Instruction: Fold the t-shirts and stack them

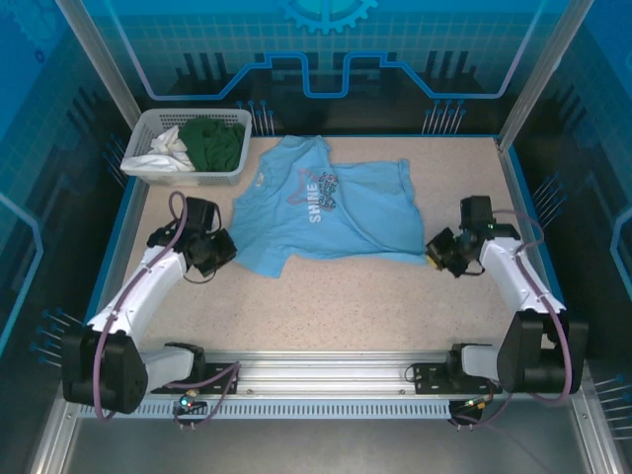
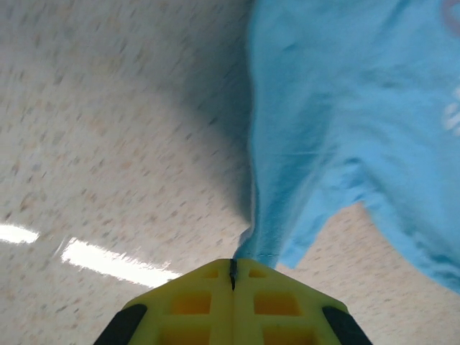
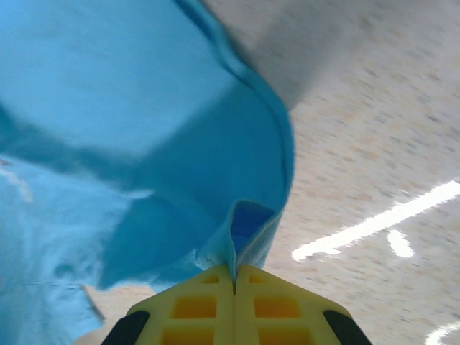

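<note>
Starting far left at the back: white basket on the speckled surface, with a white garment and a dark green garment bundled inside, side by side.

Moving right to the left fingers: clenched tight, yellow pads pressed together, pinching a narrow tuck of the light blue t-shirt at its left edge. From the wrist view, cloth running up and away from the pinch, raised a little off the surface, shadow underneath.

Centre now: blue shirt spread print-up, star and "SHINE" lettering plain from overhead, rumpled, lying between the two arms.

Over on the right, right fingers: clamped shut as well, gripping a folded bit of the shirt's right edge, fabric curling over just above the grip. Both grips raised, clear of the surface.
</note>
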{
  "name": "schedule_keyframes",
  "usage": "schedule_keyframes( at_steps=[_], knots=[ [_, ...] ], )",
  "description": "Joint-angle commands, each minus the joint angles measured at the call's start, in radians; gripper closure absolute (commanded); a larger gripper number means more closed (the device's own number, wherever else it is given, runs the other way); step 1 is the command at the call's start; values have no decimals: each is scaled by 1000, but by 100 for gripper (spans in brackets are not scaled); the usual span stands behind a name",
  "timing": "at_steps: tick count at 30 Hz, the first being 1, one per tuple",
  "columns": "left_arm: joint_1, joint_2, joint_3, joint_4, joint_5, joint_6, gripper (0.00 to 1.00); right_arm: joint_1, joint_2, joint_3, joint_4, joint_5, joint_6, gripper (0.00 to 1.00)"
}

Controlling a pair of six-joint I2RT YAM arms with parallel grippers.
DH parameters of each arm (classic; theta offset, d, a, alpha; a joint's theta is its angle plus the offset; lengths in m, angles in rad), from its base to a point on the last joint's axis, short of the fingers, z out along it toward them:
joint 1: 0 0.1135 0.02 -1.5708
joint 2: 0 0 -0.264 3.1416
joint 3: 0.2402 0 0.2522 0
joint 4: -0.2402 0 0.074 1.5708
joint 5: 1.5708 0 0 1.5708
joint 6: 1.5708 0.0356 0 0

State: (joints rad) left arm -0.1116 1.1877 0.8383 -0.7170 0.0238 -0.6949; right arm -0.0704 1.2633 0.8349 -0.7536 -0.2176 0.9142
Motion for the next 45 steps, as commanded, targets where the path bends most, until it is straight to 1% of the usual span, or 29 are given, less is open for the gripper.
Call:
schedule_keyframes(
  at_steps=[1, 3, 6, 9, 11, 13, 14, 15, 16, 17, 18, 19, 20, 21, 22, 23, 24, 26, 27, 30, 31, 33, 35, 37, 40, 42, 43, 44, 45],
  knots=[
    [-3, -19, -69, -22, 19, -74, 100, -57, -35, -88, -19, -11, -31, 100],
    [-3, 4, -64, 18, 34, -95, 100, -76, -49, -79, -18, -3, -31, 100],
    [-15, 83, 4, 70, 38, -109, 100, -90, -37, -25, -21, 52, -16, 100],
    [-35, 243, 156, 112, 58, -103, 100, -120, 39, 38, 31, 50, 49, 100],
    [-44, 401, 348, 93, 94, -92, 100, -138, 145, 124, 58, 35, 104, 100],
    [-56, 617, 662, 3, 144, -69, 100, -147, 298, 269, 70, 0, 132, 100],
    [-61, 718, 835, -53, 176, -61, 100, -152, 392, 394, 42, -21, 139, 100],
    [-63, 840, 1064, -128, 223, -47, 100, -153, 487, 540, 9, -51, 141, 100],
    [-63, 976, 1362, -241, 254, -42, 100, -154, 571, 694, -24, -82, 141, 100],
    [-63, 1116, 1708, -355, 263, -49, 100, -152, 628, 863, -55, -103, 143, 100],
    [-62, 1226, 2002, -407, 270, -67, 100, -148, 653, 985, -66, -96, 145, 100],
    [-57, 1327, 2290, -394, 274, -108, 100, -143, 661, 1117, -72, -69, 139, 100],
    [-45, 1285, 2219, -244, 314, -169, 100, -139, 656, 1224, -82, -30, 129, 100],
    [-36, 1176, 2048, -91, 328, -204, 100, -141, 643, 1296, -77, -17, 117, 100],
    [-36, 1005, 1826, 45, 305, -194, 100, -148, 620, 1354, -56, -24, 103, 100],
    [-45, 863, 1654, 166, 259, -144, 100, -155, 586, 1378, -37, -39, 77, 100],
    [-57, 768, 1551, 221, 225, -90, 100, -159, 550, 1382, -31, -43, 51, 100],
    [-74, 590, 1366, 262, 198, 16, 100, -162, 437, 1311, -4, -47, -39, 100],
    [-80, 497, 1251, 289, 200, 61, 100, -162, 362, 1228, 23, -41, -82, 100],
    [-82, 219, 878, 370, 196, 141, 100, -167, 109, 865, 129, -37, -177, 100],
    [-82, 129, 741, 376, 192, 156, 100, -163, 32, 750, 122, -25, -213, 100],
    [-83, -15, 512, 351, 219, 166, 100, -117, -77, 549, 61, 81, -268, 100],
    [-94, -113, 328, 278, 278, 151, 100, -97, -160, 363, 13, 121, -263, 100],
    [-140, -197, 154, 214, 316, 140, 99, -91, -224, 201, -58, 161, -239, 100],
    [-238, -266, 18, 69, 285, 175, 92, -92, -287, 28, -171, 223, -182, 100],
    [-300, -279, -19, -68, 228, 210, 91, -91, -325, -43, -238, 254, -153, 100],
    [-347, -292, -32, -119, 185, 193, 91, -98, -349, -69, -277, 261, -137, 100],
    [-394, -305, -19, -141, 146, 189, 87, -102, -374, -84, -306, 269, -129, 100],
    [-433, -316, -3, -150, 118, 180, 80, -104, -408, -91, -344, 298, -113, 100]
  ],
)
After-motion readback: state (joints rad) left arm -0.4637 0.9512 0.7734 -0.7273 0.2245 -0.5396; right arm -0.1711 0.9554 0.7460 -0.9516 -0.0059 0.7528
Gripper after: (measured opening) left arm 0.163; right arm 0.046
